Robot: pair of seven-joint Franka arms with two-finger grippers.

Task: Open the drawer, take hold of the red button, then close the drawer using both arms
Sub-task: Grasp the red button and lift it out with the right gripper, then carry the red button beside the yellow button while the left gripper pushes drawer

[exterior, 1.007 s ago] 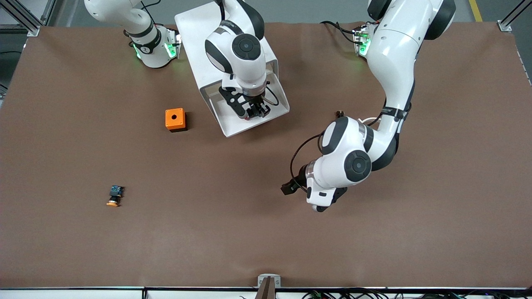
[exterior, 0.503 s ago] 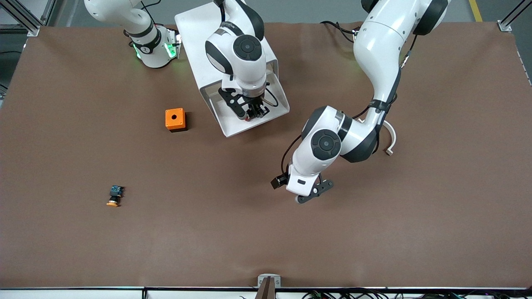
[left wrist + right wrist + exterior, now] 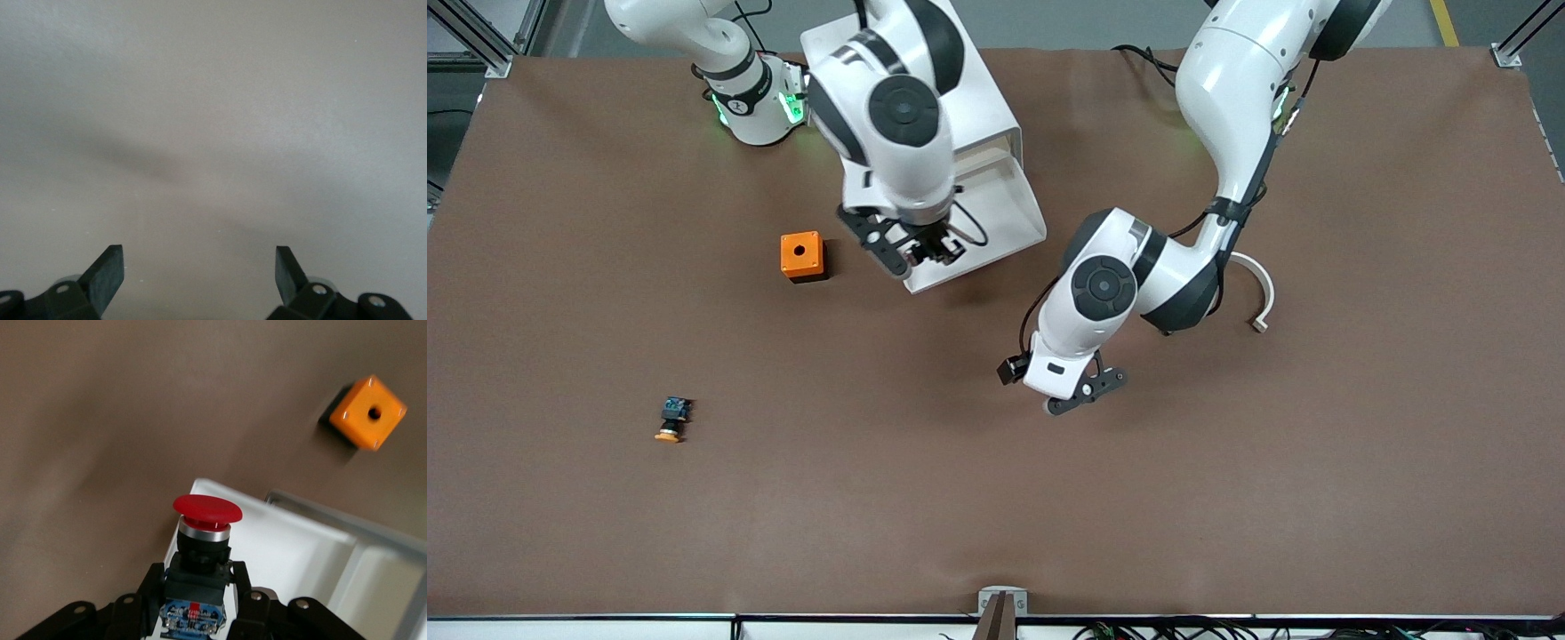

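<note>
The drawer [image 3: 1033, 228] stands pulled out of the white cabinet [image 3: 996, 111], its white floor [image 3: 300, 553] bare. My right gripper [image 3: 923, 252] hangs over the drawer's front corner, the one toward the right arm's end. It is shut on the button [image 3: 207, 509], whose red cap points away from the fingers [image 3: 152, 581] while they clamp its black body. My left gripper [image 3: 1083, 394] is open and well above bare brown table, nearer the front camera than the drawer. In the left wrist view this gripper [image 3: 199, 268] has only tabletop between its fingertips.
An orange box with a hole [image 3: 801, 256] sits beside the drawer toward the right arm's end and also shows in the right wrist view [image 3: 369, 411]. An orange-capped button [image 3: 672, 420] lies nearer the front camera. A white curved piece [image 3: 1261, 298] lies under the left arm.
The right gripper closed on the button, lifted it out of the drawer and shifted toward the drawer's front corner. The left arm swung its gripper closer to the drawer.
</note>
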